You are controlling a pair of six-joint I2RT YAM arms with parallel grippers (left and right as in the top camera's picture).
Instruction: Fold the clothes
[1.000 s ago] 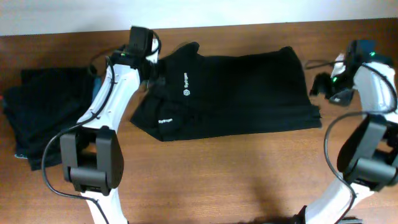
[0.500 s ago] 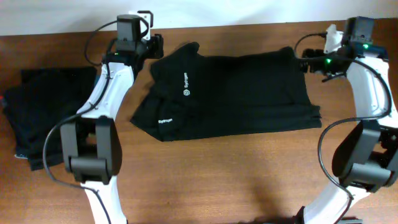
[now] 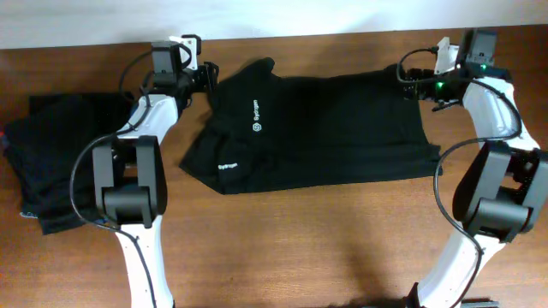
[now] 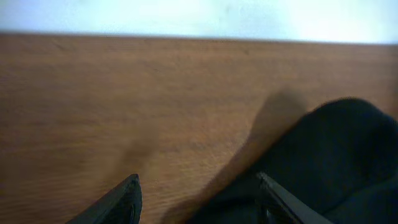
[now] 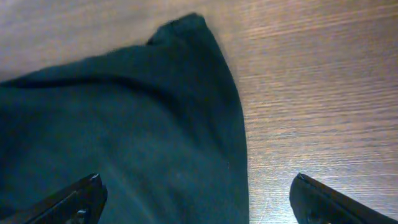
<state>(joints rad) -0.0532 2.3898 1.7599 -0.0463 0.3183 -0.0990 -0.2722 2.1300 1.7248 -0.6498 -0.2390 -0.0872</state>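
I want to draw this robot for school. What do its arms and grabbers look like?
The left arm and the right arm are smooth white tubes joined by chunky black joints. Thin black cables loop alongside them. A tiny green light glows near the right wrist. The left gripper and the right gripper each have two dark, pointed fingers.

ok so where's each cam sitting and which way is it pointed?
Overhead: fixed above the table, looking down at a slant toward the back wall; shows both arms, the black shirt and a dark stack at left.
Left wrist: on the left arm, aimed low across the wood toward the back wall; left pincer tips open at the bottom edge.
Right wrist: on the right arm, aimed down at a shirt corner; right pincer tips wide open.
Shared: all three see the black shirt.
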